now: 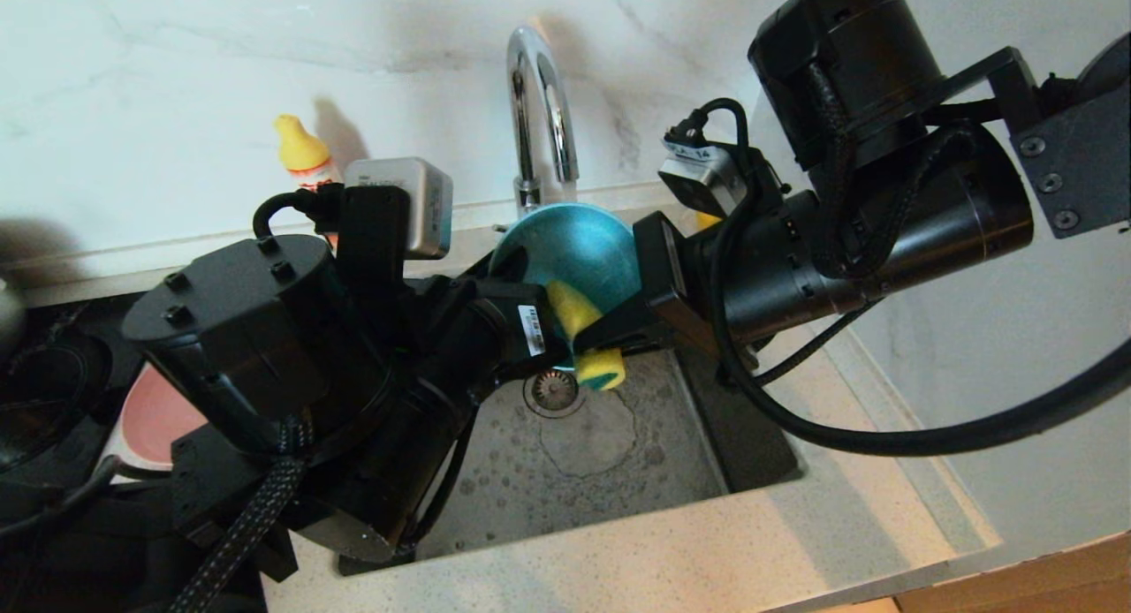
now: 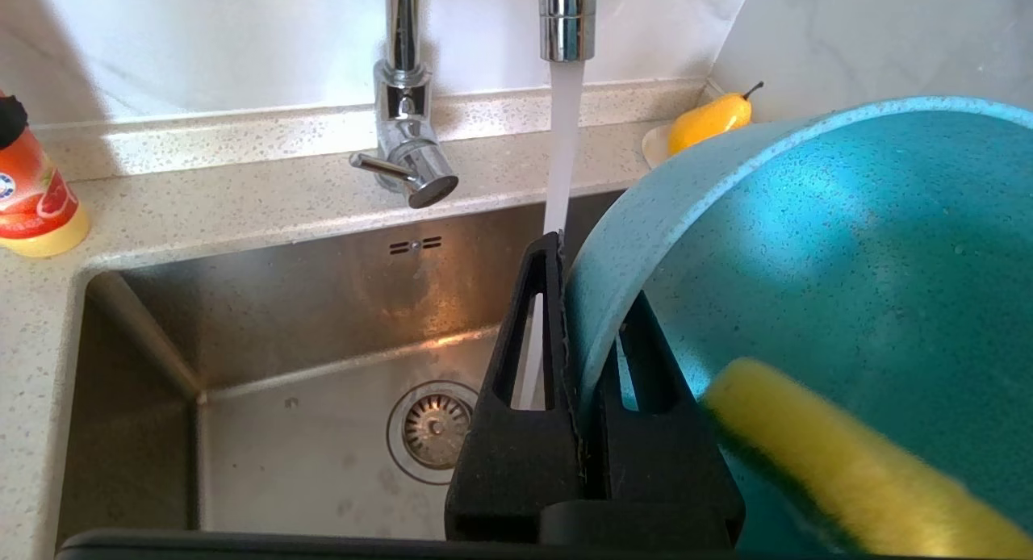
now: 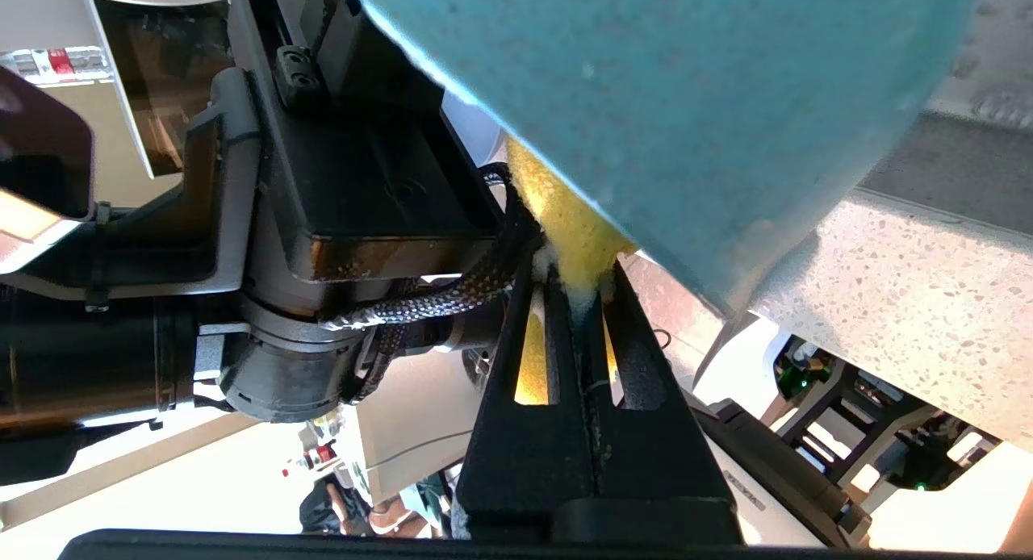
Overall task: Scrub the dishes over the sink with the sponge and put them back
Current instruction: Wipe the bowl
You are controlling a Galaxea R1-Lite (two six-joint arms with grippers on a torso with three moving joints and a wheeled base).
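Note:
The teal bowl (image 1: 574, 242) hangs tilted over the sink (image 1: 610, 454), below the tap (image 1: 539, 109). My left gripper (image 1: 528, 282) is shut on its rim, one finger outside and one inside the wall. In the left wrist view the left gripper (image 2: 593, 271) pinches that rim of the bowl (image 2: 847, 245), and the yellow sponge (image 2: 847, 463) lies against the bowl's inside. My right gripper (image 1: 590, 337) is shut on the sponge (image 1: 579, 317) and presses it into the bowl. The right wrist view shows the right gripper (image 3: 575, 284) clamping the sponge (image 3: 565, 213) under the bowl (image 3: 686, 100).
Water (image 2: 565, 140) runs from the spout into the sink beside the drain (image 2: 434, 424). A pink plate (image 1: 155, 414) sits left of the sink, half hidden by my left arm. A yellow pear (image 2: 706, 123) rests at the counter's back corner; a bottle (image 2: 32, 197) stands at the back left.

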